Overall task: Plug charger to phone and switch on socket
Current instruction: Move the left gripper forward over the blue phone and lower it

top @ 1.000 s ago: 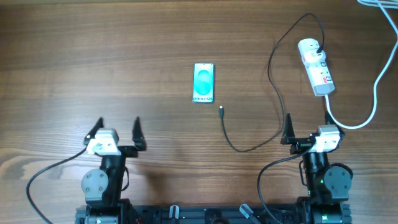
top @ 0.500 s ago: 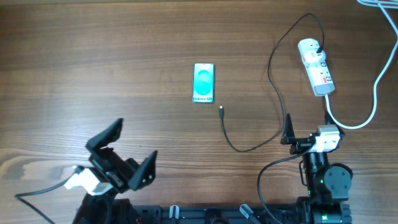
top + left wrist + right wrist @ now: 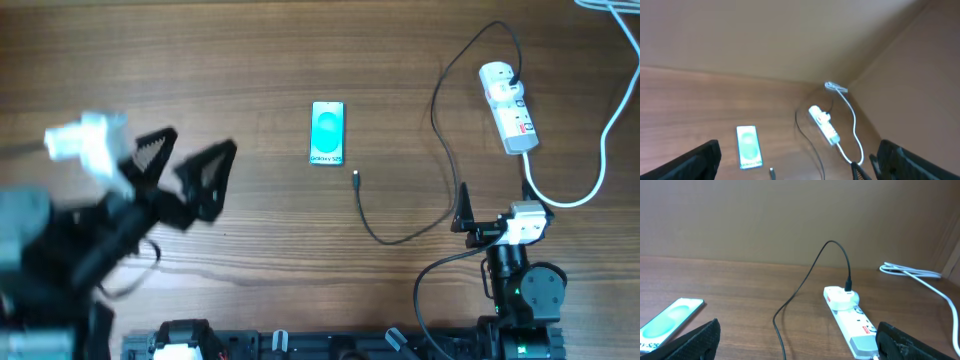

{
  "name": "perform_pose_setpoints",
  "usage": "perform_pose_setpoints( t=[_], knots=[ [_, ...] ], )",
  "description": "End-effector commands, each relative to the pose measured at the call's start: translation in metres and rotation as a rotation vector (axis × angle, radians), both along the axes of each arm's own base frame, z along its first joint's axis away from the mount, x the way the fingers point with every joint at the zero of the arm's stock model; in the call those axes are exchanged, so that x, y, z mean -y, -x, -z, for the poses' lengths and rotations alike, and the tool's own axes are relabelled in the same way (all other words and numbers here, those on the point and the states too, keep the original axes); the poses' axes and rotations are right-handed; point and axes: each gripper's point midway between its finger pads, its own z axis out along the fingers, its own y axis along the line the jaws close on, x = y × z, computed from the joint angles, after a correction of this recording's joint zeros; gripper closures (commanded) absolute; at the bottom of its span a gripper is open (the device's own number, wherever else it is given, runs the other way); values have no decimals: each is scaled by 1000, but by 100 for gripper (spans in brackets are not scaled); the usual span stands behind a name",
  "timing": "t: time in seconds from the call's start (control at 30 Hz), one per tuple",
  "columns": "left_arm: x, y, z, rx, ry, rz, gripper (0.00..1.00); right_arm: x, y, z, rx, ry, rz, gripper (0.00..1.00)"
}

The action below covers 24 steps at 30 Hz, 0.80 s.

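A brown wood-grain table (image 3: 200,60) is seen from above, and a plain tan wall is shown behind it in both wrist views. The fingers (image 3: 699,161) of the left gripper (image 3: 202,140) are spread as wide as they go, and nothing is held between them; in the left wrist view only the table and the far-off task things are framed by the two dark tips. This gripper is blurred in the overhead view and is placed over bare wood, well to the left of the phone (image 3: 327,133). The right gripper (image 3: 495,198) is likewise spread wide and empty, its fingers (image 3: 696,341) being seen at the two lower corners of the right wrist view; it is kept near the front edge, on the right side of the table. The phone is laid flat near the middle of the table, screen up (a bright turquoise screen with a round blob graphic). The small black plug tip (image 3: 357,180) is found just beside the phone's near right corner, apart from it and not inserted. From that tip the charger (image 3: 831,242) is run as a thin black cable in a loop toward the right gripper, then away across the table, where it is arched up and is plugged into the far end of the socket (image 3: 507,108). The socket is laid at the right rear of the table, well apart from the phone, and a thick white cord (image 3: 600,150) is led from its near end in a curve toward the right edge.
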Motion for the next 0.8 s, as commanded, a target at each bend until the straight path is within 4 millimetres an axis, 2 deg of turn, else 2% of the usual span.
perform_pose_setpoints(
  t=[0.0, 0.17, 0.3, 0.47, 0.5, 0.53, 0.63, 0.77],
  knots=[
    [11, -30, -6, -112, 60, 62, 0, -1, 0, 0, 4, 17, -3, 0],
    [31, -67, 19, -325, -17, 22, 0, -1, 0, 0, 4, 17, -3, 0],
    [48, -96, 59, -488, -186, -117, 1, -1, 0, 0, 4, 17, -3, 0],
    [77, -121, 128, -686, -325, -229, 0, -1, 0, 0, 4, 17, -3, 0],
    [91, -128, 156, -750, -363, -219, 0, -1, 0, 0, 4, 17, -3, 0],
    [99, -132, 172, -780, -386, -204, 0, -1, 0, 0, 4, 17, -3, 0],
    [115, -142, 207, -833, -432, -185, 0, -1, 0, 0, 4, 17, -3, 0],
    [122, -148, 247, -910, -488, -182, 0, -1, 0, 0, 4, 17, -3, 0]
  ],
)
